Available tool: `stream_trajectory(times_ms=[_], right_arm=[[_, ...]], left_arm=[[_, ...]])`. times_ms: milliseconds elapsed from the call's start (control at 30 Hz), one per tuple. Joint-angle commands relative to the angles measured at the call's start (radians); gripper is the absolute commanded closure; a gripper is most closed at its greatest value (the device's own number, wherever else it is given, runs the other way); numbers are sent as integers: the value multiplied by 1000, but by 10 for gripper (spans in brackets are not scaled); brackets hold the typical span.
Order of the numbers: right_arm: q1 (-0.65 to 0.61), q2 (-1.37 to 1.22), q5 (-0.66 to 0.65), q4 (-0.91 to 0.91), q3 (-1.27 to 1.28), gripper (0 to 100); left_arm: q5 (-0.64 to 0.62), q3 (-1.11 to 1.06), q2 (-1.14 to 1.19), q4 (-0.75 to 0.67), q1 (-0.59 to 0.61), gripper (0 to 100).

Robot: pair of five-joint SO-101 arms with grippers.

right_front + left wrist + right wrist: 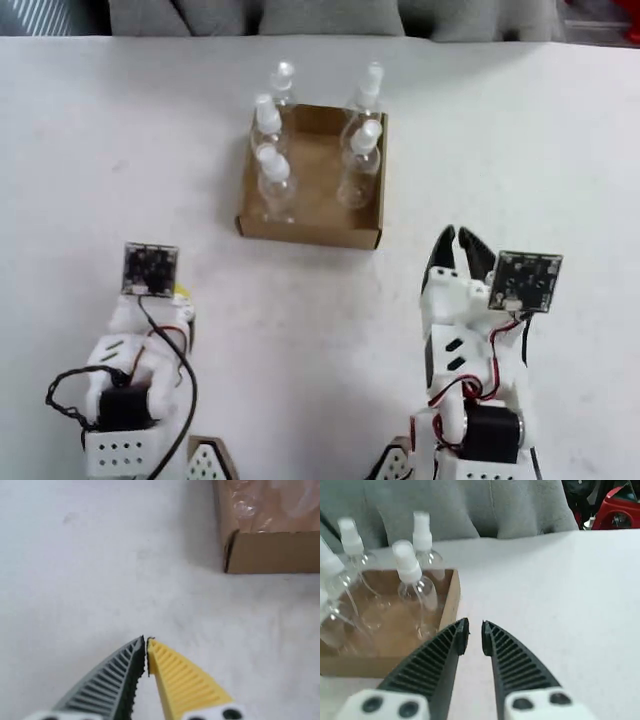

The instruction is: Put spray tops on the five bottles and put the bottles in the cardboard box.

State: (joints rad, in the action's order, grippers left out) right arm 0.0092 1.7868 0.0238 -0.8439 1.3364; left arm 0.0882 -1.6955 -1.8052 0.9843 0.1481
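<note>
Five clear bottles with white spray tops stand upright in the cardboard box at the table's middle back. Three are on one side and two on the other. My right gripper sits out to the right of the box's near right corner, slightly open and empty. In the right wrist view the gripper points at bare table just right of the box. My left gripper is shut and empty over bare table, short of the box's corner; in the high view it is at the front left.
Both arm bases stand at the table's front edge. A grey cushion and red items lie beyond the far edge. White tabletop stretches to the left and right of the box.
</note>
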Motion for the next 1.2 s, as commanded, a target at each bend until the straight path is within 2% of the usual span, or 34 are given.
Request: stream_trajectory(times_ms=[0,100,200,333,467,633,833,1167], right_arm=[[12,-7,-38,-70,21,982],[5,-7,21,-107,69,982],[4,-7,100,-110,138,982],[4,-7,175,-108,244,982],[10,-7,175,-111,325,981],[10,-8,175,-177,356,981],[10,-8,173,-242,356,981],[12,-8,173,-283,354,981]], left_arm=[[8,2,-5,9,147,976],[8,2,-5,55,196,976],[8,2,-7,137,188,976],[9,2,-7,150,133,977],[133,2,-5,163,73,977],[265,2,-5,206,73,977],[282,2,-10,296,74,976],[282,2,-10,298,74,976]])
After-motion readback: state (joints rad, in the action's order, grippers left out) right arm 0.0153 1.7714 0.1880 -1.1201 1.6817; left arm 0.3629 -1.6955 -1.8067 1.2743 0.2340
